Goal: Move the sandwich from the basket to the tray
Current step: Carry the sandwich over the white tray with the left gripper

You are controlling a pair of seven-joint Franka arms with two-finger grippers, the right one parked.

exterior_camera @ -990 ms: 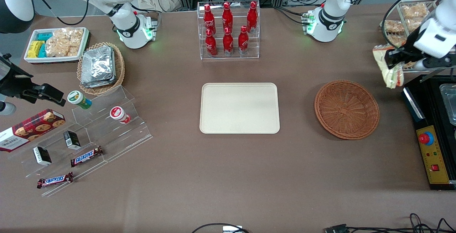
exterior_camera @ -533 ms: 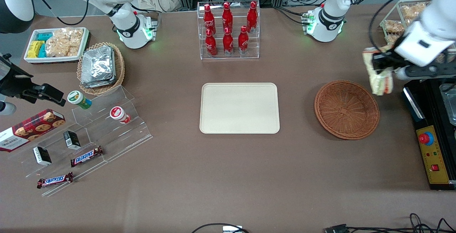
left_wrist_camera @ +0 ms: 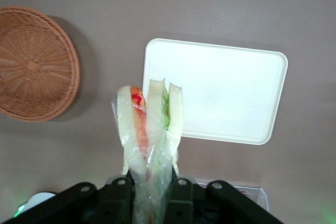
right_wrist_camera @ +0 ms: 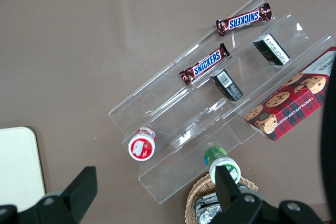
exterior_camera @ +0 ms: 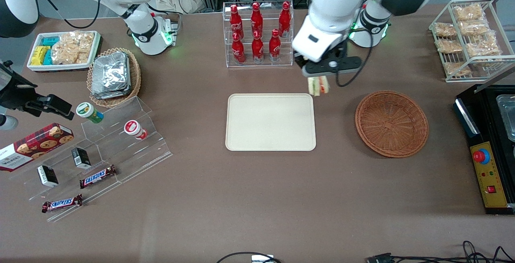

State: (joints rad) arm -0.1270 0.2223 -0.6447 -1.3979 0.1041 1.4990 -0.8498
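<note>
Brown table (exterior_camera: 257,198), tray (exterior_camera: 270,122), basket (exterior_camera: 391,123), bottle rack (exterior_camera: 258,33), claw (exterior_camera: 318,79) above.

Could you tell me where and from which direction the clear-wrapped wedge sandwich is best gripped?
As it is held now: the gripper is shut on the clear-wrapped wedge sandwich, pinching across its stacked pale bread slices at one end of the wedge, so it hangs freely beside the cream rectangular tray.

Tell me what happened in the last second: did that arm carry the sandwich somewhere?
Yes. The gripper, shut on the sandwich, swept from the working arm's end of the table, passing the basket, to hang by the tray's corner nearest the bottle rack. Its hold never changed. Tray, basket and the other goods stayed put.
</note>
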